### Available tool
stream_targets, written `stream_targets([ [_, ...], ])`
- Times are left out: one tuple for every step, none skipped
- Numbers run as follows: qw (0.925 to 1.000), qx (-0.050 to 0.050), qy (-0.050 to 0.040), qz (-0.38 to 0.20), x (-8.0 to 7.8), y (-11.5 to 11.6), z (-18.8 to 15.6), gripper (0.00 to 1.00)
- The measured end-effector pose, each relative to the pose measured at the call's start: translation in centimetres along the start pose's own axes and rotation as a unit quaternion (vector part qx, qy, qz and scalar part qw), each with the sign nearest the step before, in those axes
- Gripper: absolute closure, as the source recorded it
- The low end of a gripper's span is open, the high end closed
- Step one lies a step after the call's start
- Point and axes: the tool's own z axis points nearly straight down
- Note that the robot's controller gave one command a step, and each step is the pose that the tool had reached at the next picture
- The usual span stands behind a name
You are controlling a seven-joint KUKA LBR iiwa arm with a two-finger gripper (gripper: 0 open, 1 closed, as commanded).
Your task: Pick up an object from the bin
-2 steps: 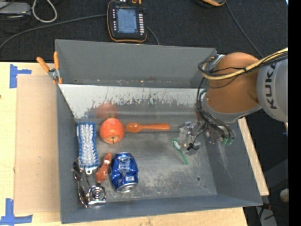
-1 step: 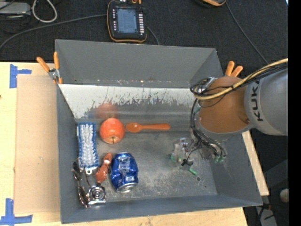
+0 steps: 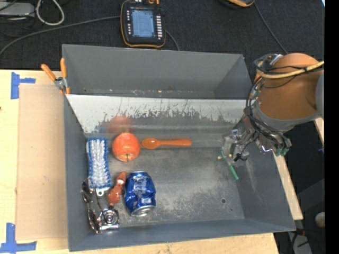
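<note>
We see the gripper (image 3: 235,151) on the right side of the bin (image 3: 159,83), just above a thin green stick (image 3: 233,172); can't tell if it's open or closed.

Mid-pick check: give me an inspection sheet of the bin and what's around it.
Surface: grey bin, floor scuffed.
Job's things: apple, orange spoon beside it, blue-and-white brush, crushed blue can, all at the left.
Clutter: orange-brown piece and metal bits in the near-left corner; thin green stick at the right.
Gripper: gripper low at the bin's right side, just above the green stick.
Cables: wrist cables on the arm; loose cables on the floor behind.
Surroundings: teach pendant behind the bin.
</note>
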Motion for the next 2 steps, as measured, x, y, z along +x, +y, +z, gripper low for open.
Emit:
stream_targets([
  [0.9972,-0.013,0.0158,-0.072,7.4,-1.0,0.7,1.00],
  [0.9994,-0.005,0.0029,-0.033,1.9,-0.5,-10.2,1.00],
])
